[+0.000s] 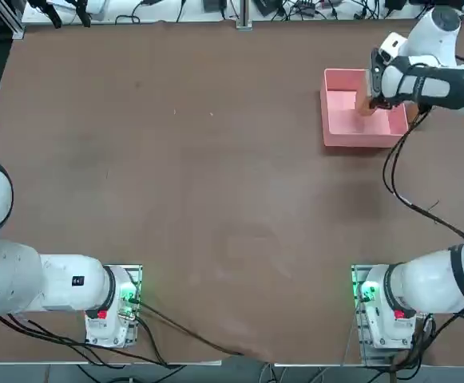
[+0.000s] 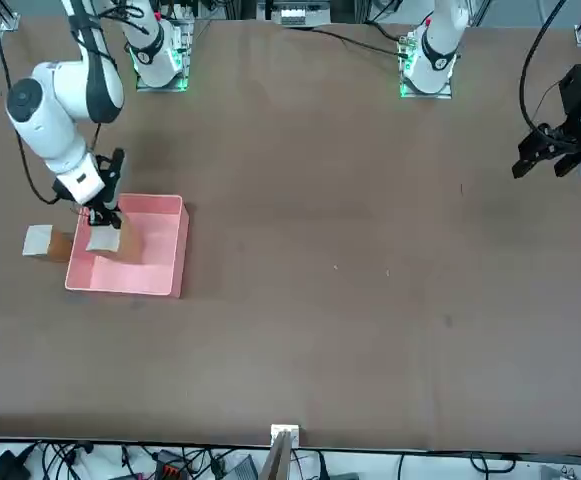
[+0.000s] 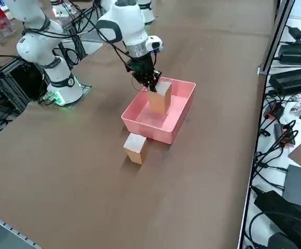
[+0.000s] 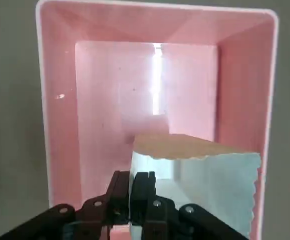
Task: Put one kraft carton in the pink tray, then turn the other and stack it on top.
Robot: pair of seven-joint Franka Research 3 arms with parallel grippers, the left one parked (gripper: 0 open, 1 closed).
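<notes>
On your right, a small brown kraft carton with a white face (image 3: 135,149) sits on the table just beside the square pale pink tray (image 3: 149,130). Your right gripper (image 4: 136,176) has its fingers clamped on the wall of the other brown, white-lined carton (image 4: 204,182), within the tray's outline; you can't tell whether it touches the floor.

The top view looked straight down from overhead, far enough back to take in most of the table (image 1: 216,183). The front view faced the robot from across the table, raised and angled down, about as far off. The right side view looked diagonally down from the robot's right, somewhat nearer the tray (image 3: 160,115). The right wrist view was the closest, looking along the gripper (image 4: 130,200) into the tray. The top and front views shared much of the table; all four shared the tray.
</notes>
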